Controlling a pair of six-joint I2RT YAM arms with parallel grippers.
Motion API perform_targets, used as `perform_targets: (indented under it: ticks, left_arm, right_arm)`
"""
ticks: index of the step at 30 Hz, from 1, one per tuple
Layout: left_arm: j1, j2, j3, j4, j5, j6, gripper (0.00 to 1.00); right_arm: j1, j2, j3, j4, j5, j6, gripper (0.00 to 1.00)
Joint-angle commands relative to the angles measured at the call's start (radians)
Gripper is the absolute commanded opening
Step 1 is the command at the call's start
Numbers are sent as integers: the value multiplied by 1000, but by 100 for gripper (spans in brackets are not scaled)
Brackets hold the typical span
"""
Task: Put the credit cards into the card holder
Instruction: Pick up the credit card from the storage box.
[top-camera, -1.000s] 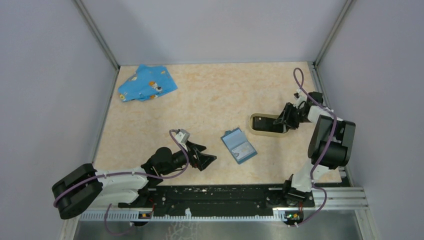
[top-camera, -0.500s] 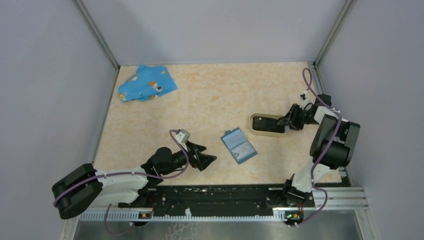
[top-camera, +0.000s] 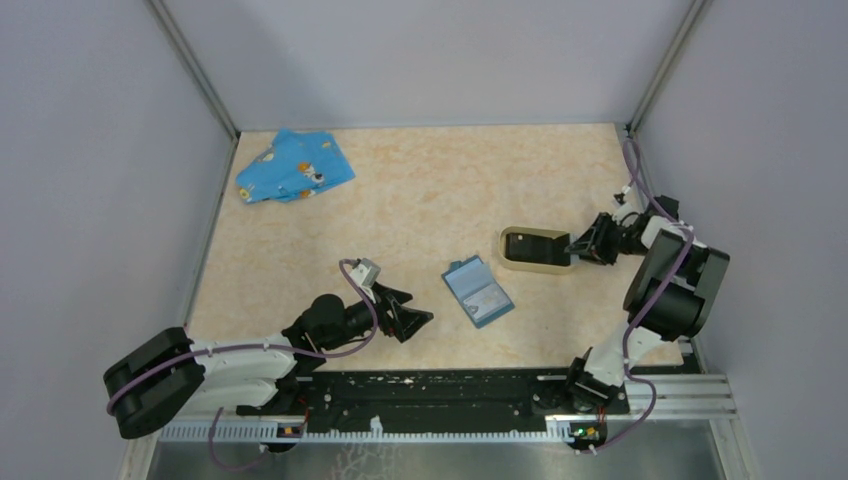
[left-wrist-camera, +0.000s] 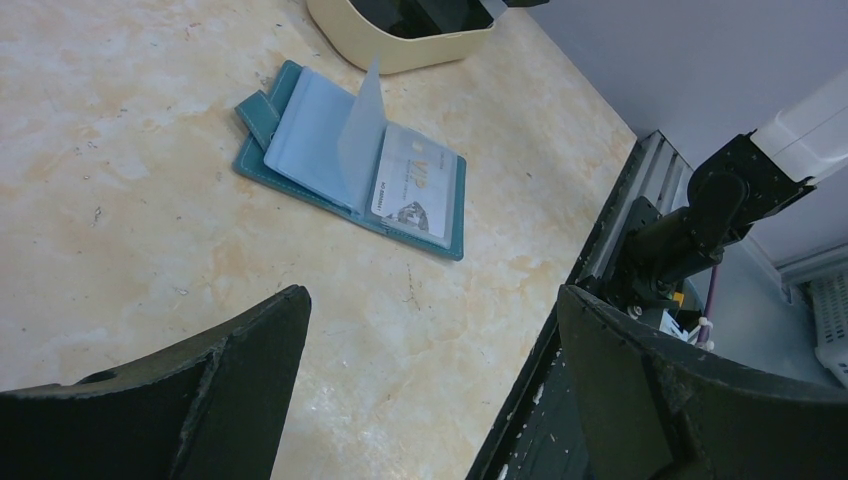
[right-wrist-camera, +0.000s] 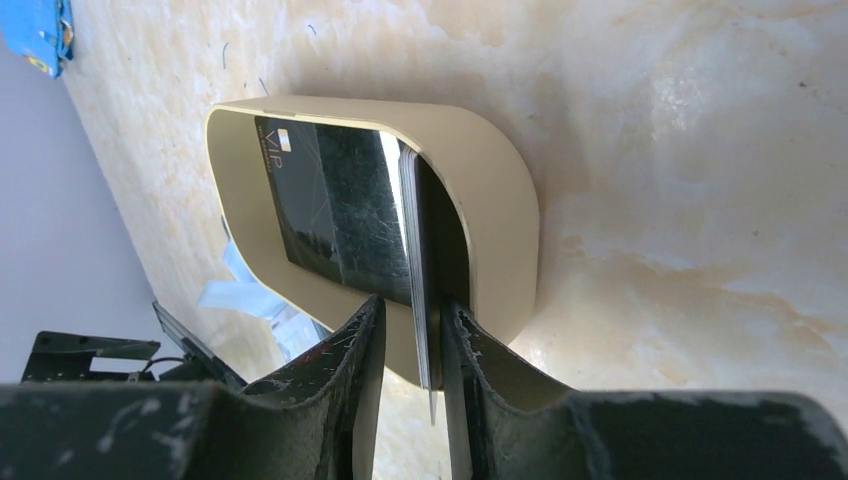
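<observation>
right end effector (right-wrist-camera: 412, 308): narrow, straddling card (right-wrist-camera: 420, 250) edge, grip unclear | card holder (right-wrist-camera: 500, 200) just ahead, card inside

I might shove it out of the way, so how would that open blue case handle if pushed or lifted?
Probably light and easy to slide: the blue case lies thin and flat on the smooth table. Likely floppy when lifted: its clear sleeve stands up loosely, slightly curved. Being flat, it shouldn't roll.
</observation>
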Motion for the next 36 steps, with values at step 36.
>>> perform_targets:
  ticks: [36]
  left_arm:
    - [-3,-49,-21,-12,10,-20,99]
  right_arm:
    - [-110,-35,47,-69,-88,-92,0]
